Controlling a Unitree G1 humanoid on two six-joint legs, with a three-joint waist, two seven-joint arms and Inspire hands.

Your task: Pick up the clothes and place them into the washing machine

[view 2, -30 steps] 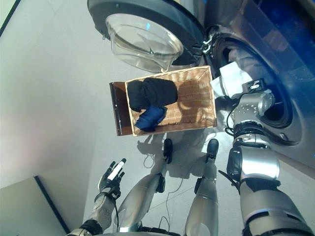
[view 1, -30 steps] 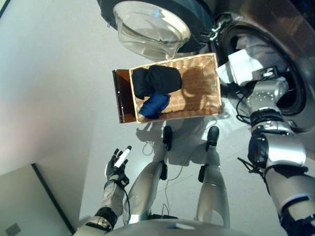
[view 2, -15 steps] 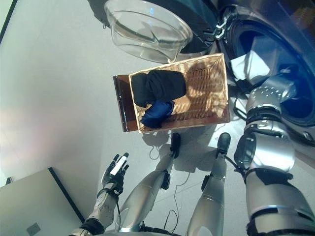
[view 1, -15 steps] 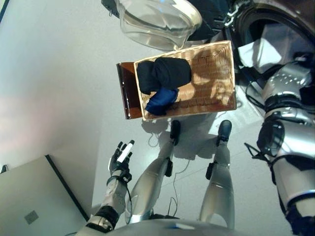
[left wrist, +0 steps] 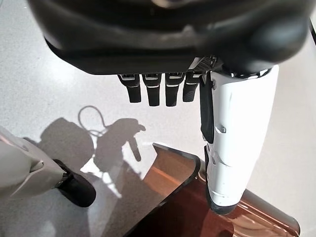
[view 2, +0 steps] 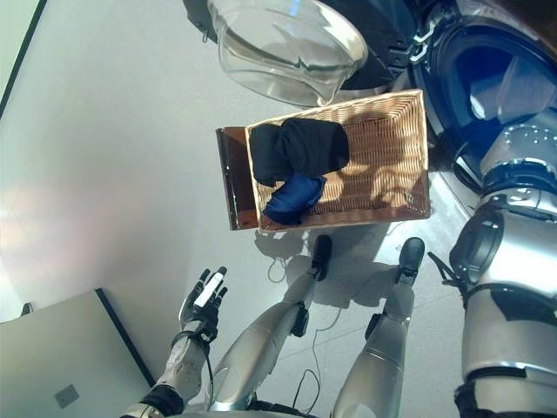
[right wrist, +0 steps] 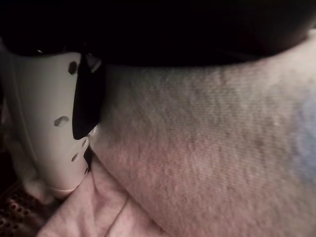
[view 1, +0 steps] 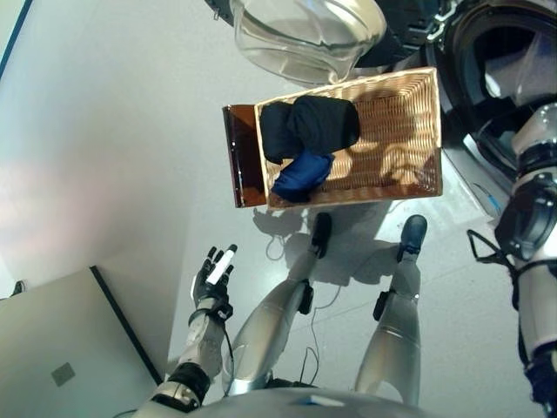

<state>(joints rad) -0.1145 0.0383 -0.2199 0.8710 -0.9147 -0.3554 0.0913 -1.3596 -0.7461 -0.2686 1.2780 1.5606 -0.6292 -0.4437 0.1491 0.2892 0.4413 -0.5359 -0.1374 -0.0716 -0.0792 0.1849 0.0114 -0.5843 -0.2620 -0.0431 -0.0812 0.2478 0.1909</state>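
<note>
The right hand [right wrist: 44, 123] is seen only from its own wrist camera, where a white-covered thumb lies against a pale, finely knitted cloth [right wrist: 197, 148] that fills the view; the fingers are hidden, so whether the hand grips the cloth or merely rests on it cannot be told; a patch of perforated metal at one corner suggests the hand is inside the drum of the washing machine [view 1: 513, 78]; from the head camera the right arm reaches toward that dark round opening at the robot's right, and the hand itself is out of sight there.

The left hand [view 1: 215, 277] hangs low at the robot's left, fingers straight and relaxed, holding nothing, well apart from everything.

The remaining clothes lie ahead, between the two arms: a rectangular wicker basket [view 1: 400, 131], woven and tan, long axis running left to right, sits on the pale floor just beside the machine; a bundled black garment [view 1: 312, 126] and a crumpled blue garment [view 1: 301, 174], touching, fill its left end, the end farther from the drum; a brown lid or panel [view 1: 241, 157] adjoins that end; the clear domed machine door [view 1: 305, 35] stands open beyond the basket; the right arm looks nearer the basket.
</note>
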